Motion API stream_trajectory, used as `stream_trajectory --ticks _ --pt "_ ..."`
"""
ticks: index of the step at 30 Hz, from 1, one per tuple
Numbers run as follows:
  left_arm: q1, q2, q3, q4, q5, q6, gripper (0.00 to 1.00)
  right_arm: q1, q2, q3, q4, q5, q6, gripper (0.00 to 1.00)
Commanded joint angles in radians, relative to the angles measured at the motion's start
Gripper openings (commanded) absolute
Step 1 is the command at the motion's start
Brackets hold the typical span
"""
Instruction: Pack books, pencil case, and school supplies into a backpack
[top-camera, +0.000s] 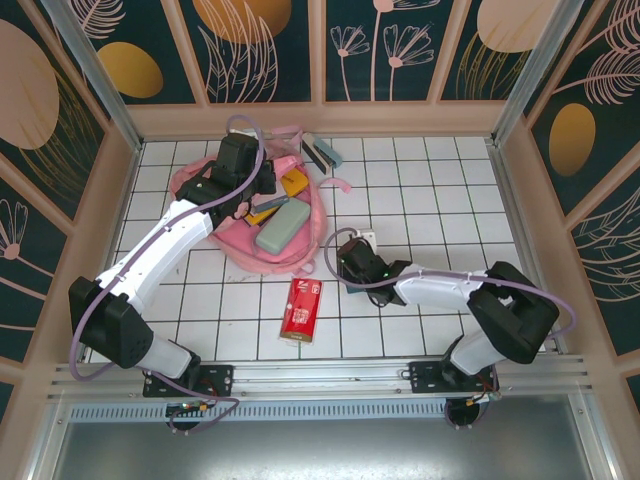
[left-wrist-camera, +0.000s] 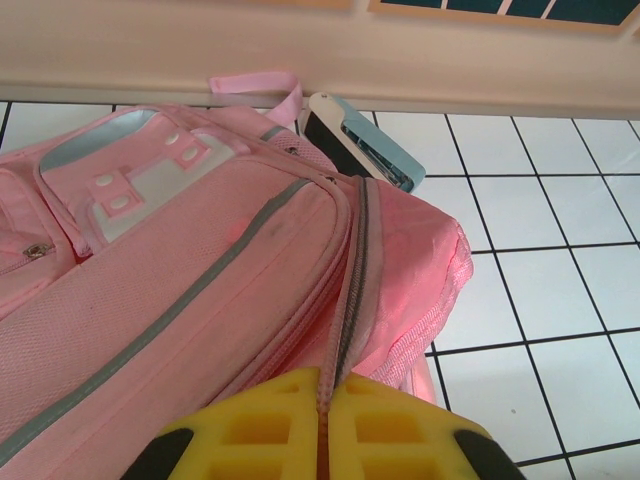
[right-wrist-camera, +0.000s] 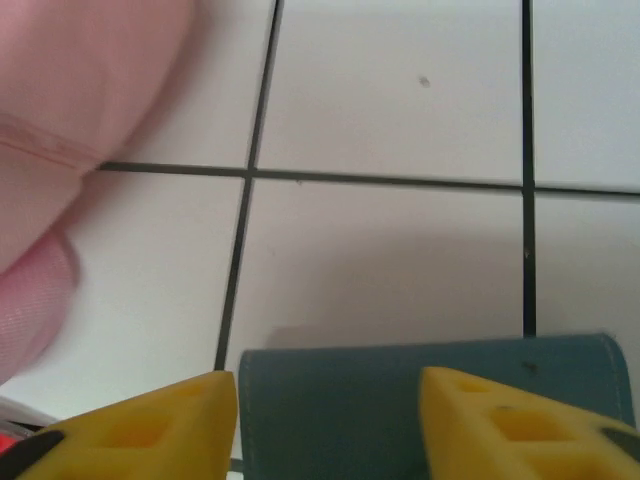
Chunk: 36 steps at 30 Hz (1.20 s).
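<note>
In the upper left of the overhead view, the left gripper is sitting clenched shut at the zip seam of the pink backpack, with the mint pencil case lying on its right side. Below centre a red packet is lying on the tiled desk. Right of it the right gripper is hovering released, fingers spread over a small teal square.
</note>
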Motion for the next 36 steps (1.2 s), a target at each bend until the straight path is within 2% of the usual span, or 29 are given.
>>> stream_trajectory --ticks 1,5,8,14,18,21,36 --pt "0.004 -0.008 0.010 0.102 -0.007 -0.010 0.10 -0.005 -0.044 0.017 -0.042 0.026 -0.002 0.63" --pt "0.003 -0.006 0.011 0.102 -0.008 -0.008 0.10 -0.005 -0.102 -0.007 -0.102 0.016 0.067 0.64" --pt "0.003 -0.008 0.011 0.102 -0.007 -0.008 0.10 -0.002 -0.154 -0.054 -0.127 -0.044 0.136 0.65" --pt "0.003 -0.006 0.013 0.102 -0.004 -0.010 0.10 0.085 -0.208 -0.157 -0.140 -0.084 0.287 0.79" --pt "0.003 -0.005 0.014 0.102 0.005 -0.013 0.10 0.091 -0.182 -0.196 -0.095 -0.111 0.324 0.87" --pt "0.003 -0.009 0.012 0.103 0.002 -0.013 0.10 0.071 -0.142 -0.184 -0.060 -0.113 0.310 0.98" --pt "0.003 -0.009 0.013 0.102 0.000 -0.006 0.09 -0.094 0.074 -0.004 0.075 -0.118 0.060 0.99"
